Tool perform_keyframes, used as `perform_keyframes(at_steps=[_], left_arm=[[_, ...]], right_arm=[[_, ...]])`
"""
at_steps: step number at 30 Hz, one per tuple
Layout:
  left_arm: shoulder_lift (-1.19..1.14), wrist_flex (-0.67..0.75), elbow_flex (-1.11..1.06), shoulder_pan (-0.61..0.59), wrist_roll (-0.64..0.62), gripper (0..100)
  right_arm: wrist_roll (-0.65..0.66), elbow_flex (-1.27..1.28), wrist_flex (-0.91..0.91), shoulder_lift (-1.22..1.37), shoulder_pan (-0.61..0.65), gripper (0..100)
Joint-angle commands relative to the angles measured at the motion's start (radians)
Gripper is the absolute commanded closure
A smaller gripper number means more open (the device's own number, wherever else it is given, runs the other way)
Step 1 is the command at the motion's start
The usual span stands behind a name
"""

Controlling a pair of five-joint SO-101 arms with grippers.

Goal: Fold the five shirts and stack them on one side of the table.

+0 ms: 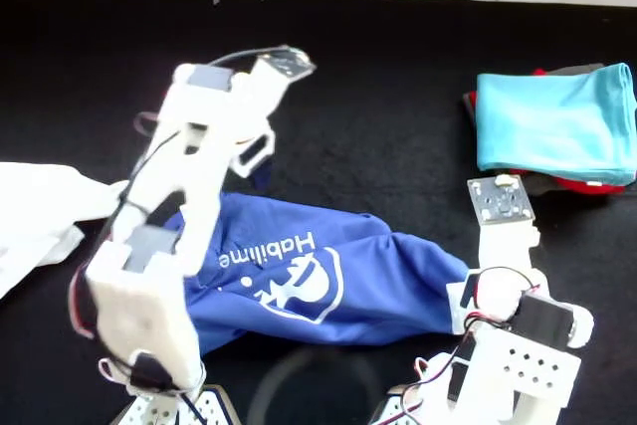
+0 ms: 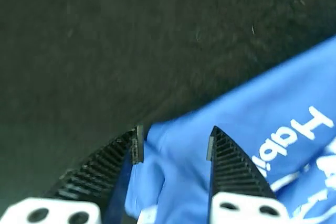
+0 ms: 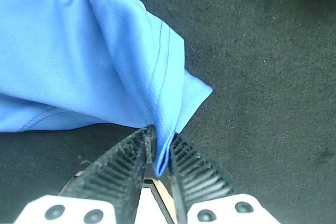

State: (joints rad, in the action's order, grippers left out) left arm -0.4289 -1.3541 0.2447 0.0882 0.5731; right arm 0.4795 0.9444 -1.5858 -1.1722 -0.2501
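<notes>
A blue shirt (image 1: 338, 276) with white print lies crumpled lengthwise across the middle of the black table (image 1: 378, 97). My left gripper (image 2: 174, 144) stands open over the shirt's (image 2: 262, 129) far left corner, with cloth between its fingers (image 2: 226, 161). In the high view the left gripper (image 1: 255, 161) is at the shirt's upper left end. My right gripper (image 3: 161, 142) is shut on a hemmed corner of the blue shirt (image 3: 79, 61), at its right end near the table's front (image 1: 460, 296).
At the right side lies a stack of folded shirts, cyan (image 1: 557, 121) on top of red (image 1: 587, 184) and a dark one. A white shirt (image 1: 40, 211) lies bunched at the left edge. Bare black cloth spans the back.
</notes>
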Motion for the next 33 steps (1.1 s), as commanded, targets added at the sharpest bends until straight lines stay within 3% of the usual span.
perform_keyframes(at_steps=[1, 10, 15, 25, 33], left_arm=[[-0.14, -0.044, 0.171, 0.045, -0.005, 79], [-0.441, -0.23, 0.469, 0.125, -0.006, 80], [-0.536, -0.302, 0.585, 0.117, -0.009, 100], [-0.516, -0.416, 0.984, 0.012, -0.044, 99], [-0.22, -0.414, 1.02, -0.074, -0.074, 99]], right_arm=[[0.008, -0.001, 0.008, -0.008, 0.008, 99.3], [0.008, -0.001, 0.012, -0.007, 0.008, 99.3], [0.008, 0.002, 0.087, -0.005, 0.008, 99.3], [0.008, -0.03, 0.367, 0.067, 0.008, 99.3], [0.0, -0.601, 0.325, 0.568, 0.008, 99.3]])
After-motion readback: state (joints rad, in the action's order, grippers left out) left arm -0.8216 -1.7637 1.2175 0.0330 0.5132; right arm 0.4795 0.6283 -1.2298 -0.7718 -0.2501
